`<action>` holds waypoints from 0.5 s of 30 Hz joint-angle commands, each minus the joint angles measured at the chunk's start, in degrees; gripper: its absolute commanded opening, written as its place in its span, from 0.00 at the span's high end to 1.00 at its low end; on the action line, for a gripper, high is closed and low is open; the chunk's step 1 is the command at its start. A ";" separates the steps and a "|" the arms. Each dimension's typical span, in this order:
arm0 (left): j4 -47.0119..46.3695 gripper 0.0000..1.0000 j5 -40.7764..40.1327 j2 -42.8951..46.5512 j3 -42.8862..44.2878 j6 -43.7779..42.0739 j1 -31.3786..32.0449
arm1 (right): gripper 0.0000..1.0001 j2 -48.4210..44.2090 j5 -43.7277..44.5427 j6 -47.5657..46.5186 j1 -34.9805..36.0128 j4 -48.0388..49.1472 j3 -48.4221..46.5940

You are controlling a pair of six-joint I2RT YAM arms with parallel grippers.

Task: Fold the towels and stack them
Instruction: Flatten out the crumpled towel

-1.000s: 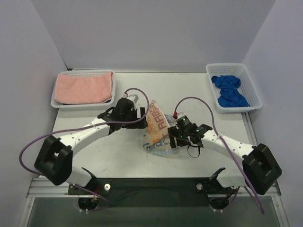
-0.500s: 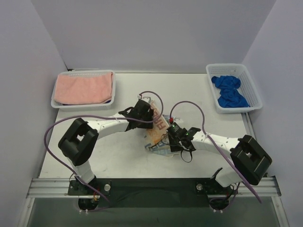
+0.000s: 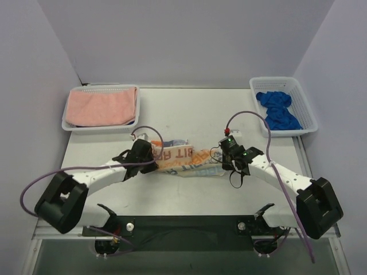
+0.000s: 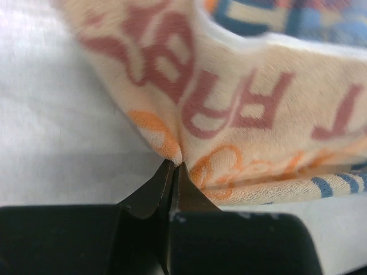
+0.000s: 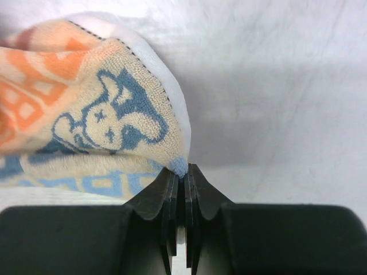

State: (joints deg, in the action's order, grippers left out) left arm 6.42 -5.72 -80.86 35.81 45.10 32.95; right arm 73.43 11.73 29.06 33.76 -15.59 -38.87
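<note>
White RABBIT towel (image 3: 186, 157) spans the bench (image 3: 189, 109) centre, stretched between the left end effector (image 3: 152, 152) and the right end effector (image 3: 225, 156).

Left wrist view: the jaws are pinched tight on a towel edge.

Right wrist view: the jaws are clamped on a towel corner.

Apply even tension. Lower both ends together so the towel lies flat for folding.

Both pairs of jaws, open a second ago, have pinched shut on the ends of the rabbit towel (image 3: 186, 156) and drawn apart, stretching the bunched cloth out sideways.
</note>
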 commanded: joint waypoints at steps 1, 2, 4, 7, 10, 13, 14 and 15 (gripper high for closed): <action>1.66 0.99 4.29 10.50 -4.16 6.57 0.27 | 1.00 -2.85 3.57 -3.57 -1.15 -2.77 -5.07; 4.11 0.98 5.01 12.81 -5.30 7.01 0.27 | 1.00 -3.03 3.31 -3.83 -1.59 -2.69 -5.68; 6.76 0.84 5.72 19.90 -8.12 7.89 0.53 | 1.00 -3.12 2.52 -4.53 -2.29 -2.77 -7.09; 13.87 0.48 6.16 29.75 -9.27 8.16 1.24 | 1.00 -2.33 -0.82 -4.36 -2.99 -2.86 -7.27; 17.84 0.32 3.70 36.80 -6.56 4.23 1.24 | 1.00 -1.36 -6.00 -3.31 -3.00 -2.86 -5.35; 18.63 0.20 4.48 34.57 -0.17 -1.65 1.24 | 1.00 -1.01 -9.35 -0.77 -2.91 -2.86 -2.36; 18.63 0.18 4.57 32.89 1.70 -3.25 1.24 | 1.00 -0.92 -9.70 0.63 -2.91 -2.95 -1.57; 18.29 0.18 5.18 30.78 3.46 -5.01 1.24 | 1.00 -0.83 -9.97 1.17 -2.91 -2.86 -0.86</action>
State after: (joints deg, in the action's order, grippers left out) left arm 24.34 -1.19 -46.39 32.47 46.94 34.04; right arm 71.85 4.91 27.33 30.79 -15.75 -42.09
